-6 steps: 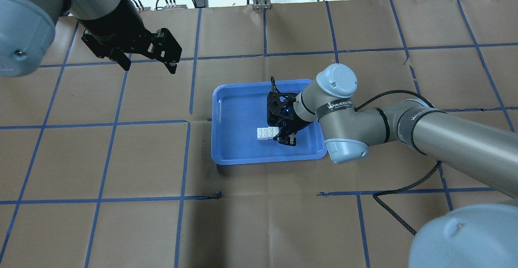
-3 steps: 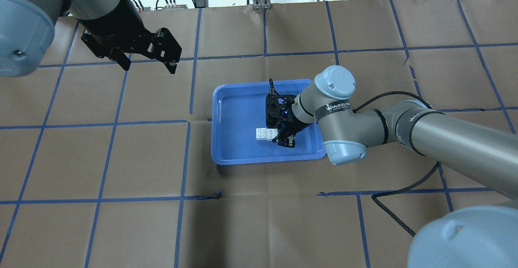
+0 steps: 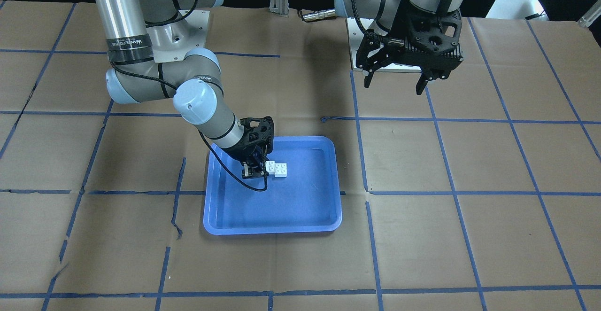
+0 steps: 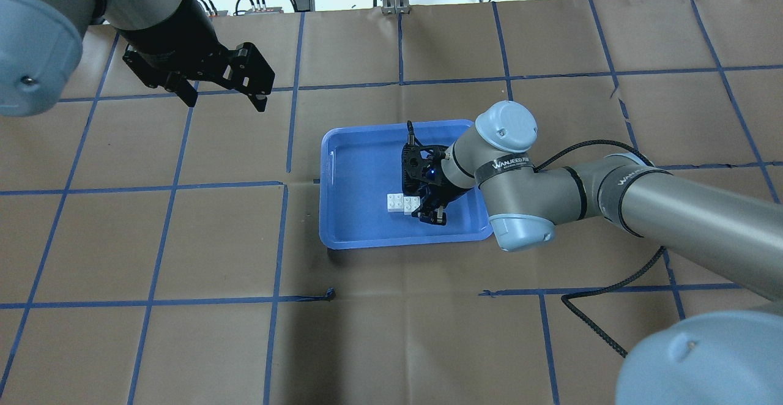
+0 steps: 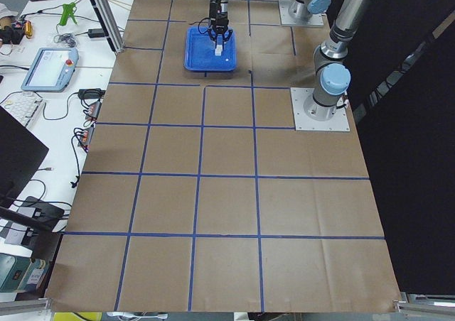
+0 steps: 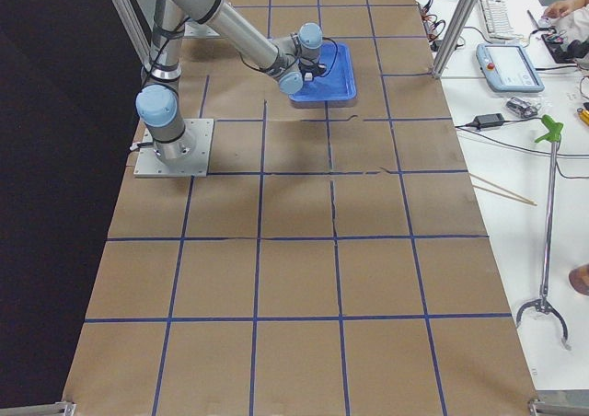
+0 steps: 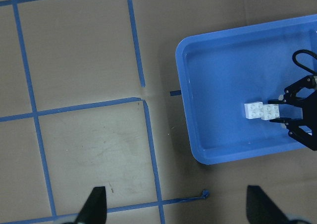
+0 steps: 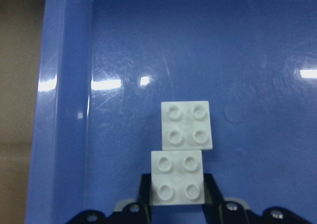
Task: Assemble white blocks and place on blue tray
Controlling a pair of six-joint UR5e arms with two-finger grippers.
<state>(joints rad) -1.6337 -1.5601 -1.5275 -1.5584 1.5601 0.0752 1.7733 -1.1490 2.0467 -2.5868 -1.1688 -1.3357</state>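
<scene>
Two white blocks lie side by side, slightly offset, inside the blue tray (image 4: 348, 154). My right gripper (image 4: 419, 205) is low in the tray and shut on the nearer white block (image 8: 177, 184), a finger on each side. The other white block (image 8: 186, 125) touches it on the far side; I cannot tell whether they are joined. The pair also shows in the front view (image 3: 276, 168) and the left wrist view (image 7: 261, 111). My left gripper (image 4: 223, 94) is open and empty, high above the table, far left of the tray.
The tray (image 3: 300, 210) sits mid-table on brown paper with a blue tape grid. The right arm's cable (image 4: 612, 282) trails over the table to the tray's right. A loose tape end (image 4: 330, 293) lies in front of the tray.
My right gripper and the white blocks have shifted very slightly left within the tray. The left arm has not moved.
</scene>
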